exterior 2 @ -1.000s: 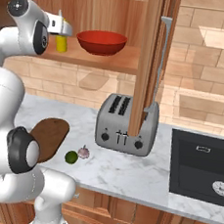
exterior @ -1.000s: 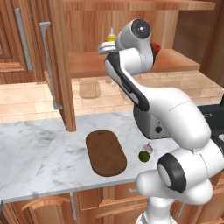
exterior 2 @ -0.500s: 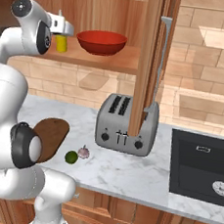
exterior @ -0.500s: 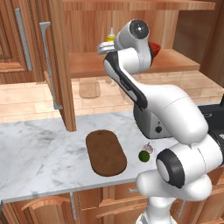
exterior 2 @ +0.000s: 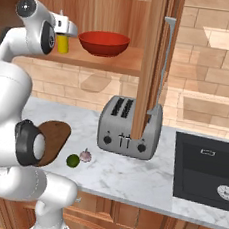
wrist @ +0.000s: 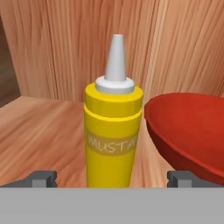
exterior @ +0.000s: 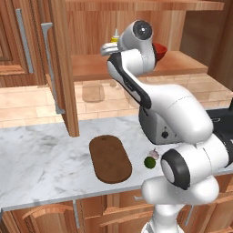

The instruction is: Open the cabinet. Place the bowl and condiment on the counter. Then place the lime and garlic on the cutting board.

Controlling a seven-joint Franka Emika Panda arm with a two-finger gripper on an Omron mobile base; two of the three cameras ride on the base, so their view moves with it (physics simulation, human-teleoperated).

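Note:
The cabinet (exterior: 61, 73) stands open, and its door edge (exterior 2: 151, 65) shows in the right base view. On its lower shelf the yellow condiment (wrist: 113, 131) stands upright, just left of the red bowl (wrist: 188, 127). My gripper (wrist: 113, 179) is open, with one fingertip (wrist: 43, 178) on each side of the bottle's base and a gap to each. The right base view has the condiment (exterior 2: 62, 43) beside the bowl (exterior 2: 103, 42). Down on the counter (exterior: 36, 154) lies the cutting board (exterior: 110, 159). The lime (exterior: 149, 162) and garlic (exterior: 155, 154) sit just right of it.
A silver toaster (exterior 2: 130, 128) stands on the counter below the open right door. A dark sink (exterior 2: 206, 169) is set into the counter further right. The left door, with its grey bar handle (exterior: 49, 68), juts out over the counter's left part.
The arm has edged slightly deeper toward the shelf and the condiment. The jaws stayed open, and the bottle and bowl have not moved.

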